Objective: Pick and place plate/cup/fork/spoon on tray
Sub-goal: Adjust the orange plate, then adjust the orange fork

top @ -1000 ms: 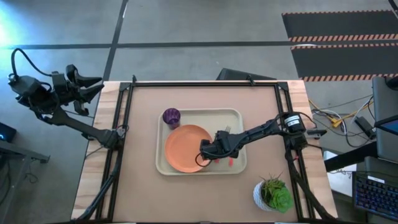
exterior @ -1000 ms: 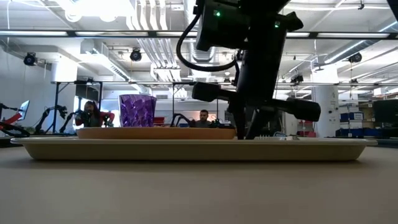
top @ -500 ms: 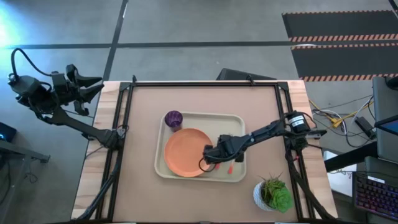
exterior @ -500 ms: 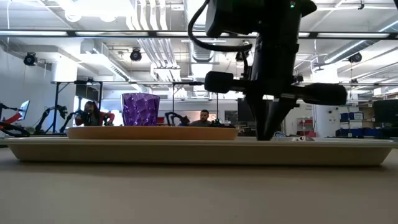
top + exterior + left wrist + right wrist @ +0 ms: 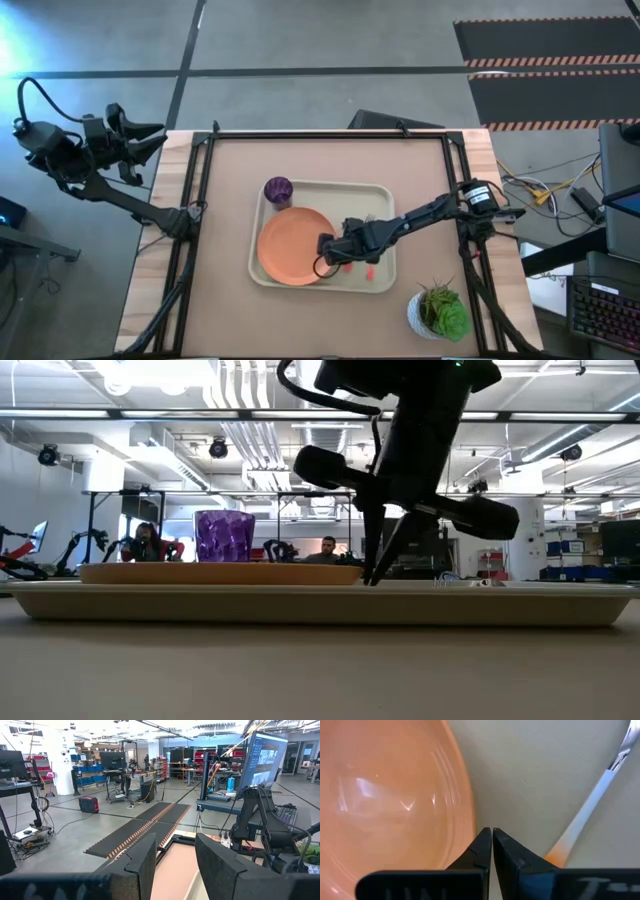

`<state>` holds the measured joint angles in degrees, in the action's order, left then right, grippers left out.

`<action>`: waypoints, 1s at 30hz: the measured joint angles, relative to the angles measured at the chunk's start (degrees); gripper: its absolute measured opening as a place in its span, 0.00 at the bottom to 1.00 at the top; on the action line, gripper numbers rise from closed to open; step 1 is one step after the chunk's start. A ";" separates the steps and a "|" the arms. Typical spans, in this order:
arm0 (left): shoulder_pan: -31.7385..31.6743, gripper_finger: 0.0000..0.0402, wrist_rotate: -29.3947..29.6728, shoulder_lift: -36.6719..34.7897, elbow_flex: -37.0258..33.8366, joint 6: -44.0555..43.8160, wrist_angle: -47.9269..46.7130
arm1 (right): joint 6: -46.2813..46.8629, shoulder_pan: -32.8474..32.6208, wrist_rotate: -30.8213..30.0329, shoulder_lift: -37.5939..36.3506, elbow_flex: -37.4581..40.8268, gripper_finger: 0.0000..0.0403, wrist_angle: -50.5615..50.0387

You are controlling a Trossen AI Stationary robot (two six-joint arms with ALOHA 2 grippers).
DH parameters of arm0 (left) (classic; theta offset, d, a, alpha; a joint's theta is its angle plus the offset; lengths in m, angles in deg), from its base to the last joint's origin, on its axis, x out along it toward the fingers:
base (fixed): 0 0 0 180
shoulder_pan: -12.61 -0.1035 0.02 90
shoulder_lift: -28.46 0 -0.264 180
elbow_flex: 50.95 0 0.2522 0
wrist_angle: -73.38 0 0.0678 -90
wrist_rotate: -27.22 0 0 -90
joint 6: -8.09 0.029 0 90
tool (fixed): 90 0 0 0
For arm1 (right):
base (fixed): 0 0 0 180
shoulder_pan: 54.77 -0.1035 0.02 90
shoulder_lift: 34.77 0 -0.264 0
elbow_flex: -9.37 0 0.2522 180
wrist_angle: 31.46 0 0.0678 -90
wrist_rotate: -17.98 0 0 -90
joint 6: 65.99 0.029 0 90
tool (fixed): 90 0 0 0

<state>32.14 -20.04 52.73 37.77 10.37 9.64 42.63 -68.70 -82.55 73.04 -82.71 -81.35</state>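
The right gripper (image 5: pixel 325 246) is low over the tray (image 5: pixel 381 190), its 2 fingers (image 5: pixel 481 851) pressed together with nothing between them. Their tips sit right at the rim of the orange plate (image 5: pixel 291 246), on the side of the plate that faces the right arm. In the right wrist view the plate (image 5: pixel 390 795) fills one side and its rim runs up to the closed tips; whether tip and rim touch cannot be told. On the other side of the tips, just beside them, a utensil (image 5: pixel 592 802) with a silver stem and whitish handle, orange at its end, lies on the tray floor; its head is out of frame. The purple cup (image 5: pixel 278 190) stands upright in the tray's far left corner, near the plate. The left gripper (image 5: pixel 150 135) waits off the table's far left corner, its 2 fingers (image 5: pixel 145 860) apart and empty.
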 joint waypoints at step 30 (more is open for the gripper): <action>0.02 0.30 0.00 -0.02 0.02 0.07 -0.02 | 5.30 -3.46 2.00 0.09 1.33 0.02 -4.68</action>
<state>32.17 -20.04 52.71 37.79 10.44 9.62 47.94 -72.15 -80.55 73.13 -81.38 -86.03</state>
